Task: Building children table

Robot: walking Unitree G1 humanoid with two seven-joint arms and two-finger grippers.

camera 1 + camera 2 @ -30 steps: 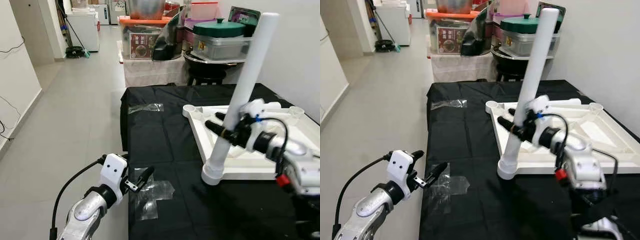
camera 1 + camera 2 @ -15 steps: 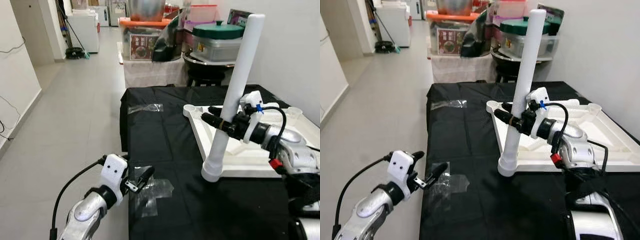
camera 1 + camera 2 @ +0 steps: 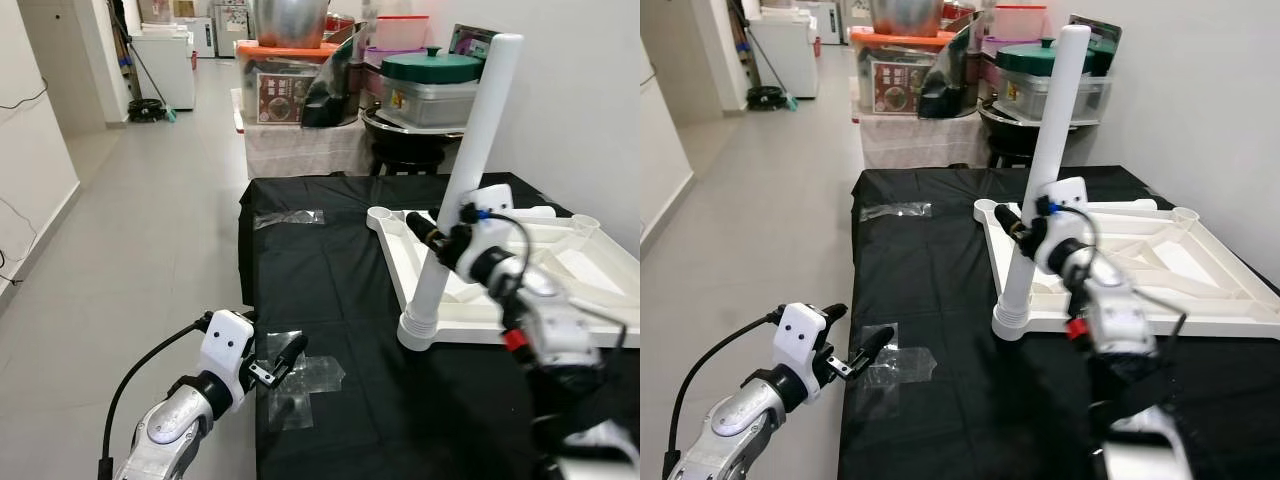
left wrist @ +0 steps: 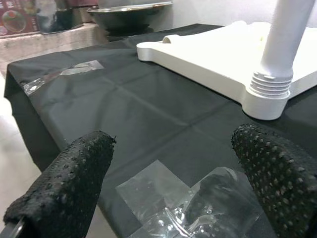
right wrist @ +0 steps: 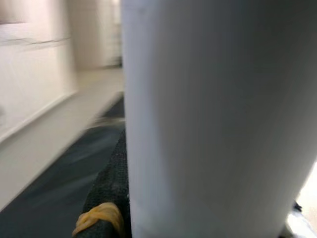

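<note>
Leg (image 3: 468,170) now stands nearly upright in the near-left corner socket (image 3: 422,330) of the inverted tabletop (image 3: 560,310); 1.0 s ago it leaned harder toward the wall, so you're squaring it up. Ribbed collar at its foot meets the socket, prob. seating or threading, not confirmed.

R gripper (image 3: 447,235) is clamped on the leg around mid-height, fingers (image 3: 424,229) wrapped round the tube. Arm has swung to the left since 0.5 s ago, grip height roughly same.

L gripper (image 3: 277,357) hangs idle, fingers spread, well left of the leg, over the tape patch (image 3: 305,385) on the black cloth (image 3: 330,280).

Hard to read: R wrist view is blurred white tube; how far the thread has engaged can't be told. Near edge of the tabletop partly cut off behind the R arm.
</note>
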